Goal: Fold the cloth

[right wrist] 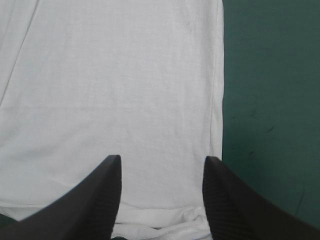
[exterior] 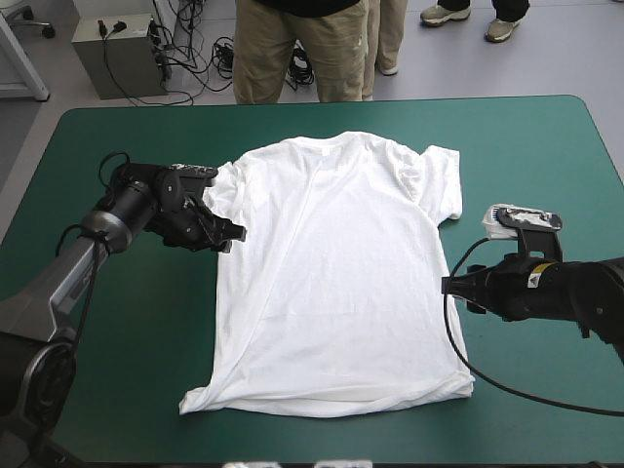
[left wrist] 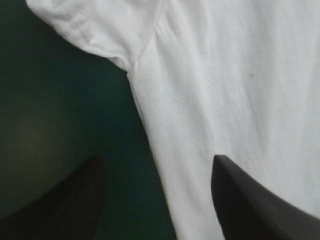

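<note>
Surface with a teal-green cover [exterior: 546,156] fills most of the high view, and a white short-sleeved cotton T-shirt [exterior: 331,273] lies spread flat at its middle, collar toward the far edge and hem toward the near edge. The cloth is mostly smooth, with long shallow creases down the body and a rumpled, doubled strip along the hem. The left gripper [exterior: 229,234] sits at the shirt's left side edge just below the left sleeve [exterior: 226,190]. The right gripper [exterior: 450,285] reaches in at the shirt's right side edge, nearer the hem than the right sleeve [exterior: 441,185]. In the left wrist view the left gripper [left wrist: 157,160] stands wide, holding nothing. One black finger [left wrist: 70,205] is over bare cover and the other [left wrist: 250,205] over the T-shirt [left wrist: 225,90], so the side edge runs between them, with the sleeve [left wrist: 95,30] ahead. In the right wrist view the right gripper [right wrist: 161,158] is likewise spread apart and empty, both black fingers [right wrist: 85,205] over the T-shirt [right wrist: 110,90]. A stitched edge of the shirt runs ahead beside one finger, with bare cover beyond it. A rumpled fold of cloth [right wrist: 170,222] lies between the finger bases. Neither gripper touches the cloth.
</note>
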Robot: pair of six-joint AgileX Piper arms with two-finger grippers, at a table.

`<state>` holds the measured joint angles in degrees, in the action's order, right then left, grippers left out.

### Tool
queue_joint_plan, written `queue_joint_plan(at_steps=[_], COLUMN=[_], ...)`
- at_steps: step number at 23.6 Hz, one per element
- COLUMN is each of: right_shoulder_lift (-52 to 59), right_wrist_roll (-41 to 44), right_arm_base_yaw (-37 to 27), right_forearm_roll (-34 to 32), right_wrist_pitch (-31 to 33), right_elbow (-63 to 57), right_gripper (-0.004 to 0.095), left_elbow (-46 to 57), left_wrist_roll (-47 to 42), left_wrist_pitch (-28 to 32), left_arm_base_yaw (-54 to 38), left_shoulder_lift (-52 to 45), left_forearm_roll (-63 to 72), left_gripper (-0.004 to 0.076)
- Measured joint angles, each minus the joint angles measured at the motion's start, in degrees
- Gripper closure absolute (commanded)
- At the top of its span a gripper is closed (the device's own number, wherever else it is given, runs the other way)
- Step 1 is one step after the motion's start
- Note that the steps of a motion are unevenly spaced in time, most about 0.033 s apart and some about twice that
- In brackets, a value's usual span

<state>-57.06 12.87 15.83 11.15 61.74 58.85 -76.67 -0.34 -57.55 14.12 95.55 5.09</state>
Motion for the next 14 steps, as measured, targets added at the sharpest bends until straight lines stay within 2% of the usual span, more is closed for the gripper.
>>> queue_joint_plan(at_steps=[4,7,10,14], right_shoulder_lift=[0.0,0.0,0.0,-0.37], right_wrist_roll=[0.07,0.29,0.29,0.19], right_arm_base_yaw=[0.0,0.0,0.0,0.0], right_forearm_roll=[0.0,0.0,-0.28,-0.51], right_wrist_pitch=[0.0,0.0,0.0,-0.41], right_elbow=[0.0,0.0,0.0,0.04], right_gripper=[0.0436,0.0436,0.0436,0.0479], left_elbow=[-0.11,-0.11,-0.46,-0.86], left_wrist_roll=[-0.14,-0.14,-0.09,1.16], left_wrist_pitch=[3.45,4.04,3.85,3.35], left_arm_base_yaw=[0.0,0.0,0.0,-0.28], left_shoulder_lift=[5.99,9.32,10.31,10.8], left_forearm_roll=[0.0,0.05,-0.23,-1.31], left_gripper=[0.0292,0.0371,0.0491,0.0736])
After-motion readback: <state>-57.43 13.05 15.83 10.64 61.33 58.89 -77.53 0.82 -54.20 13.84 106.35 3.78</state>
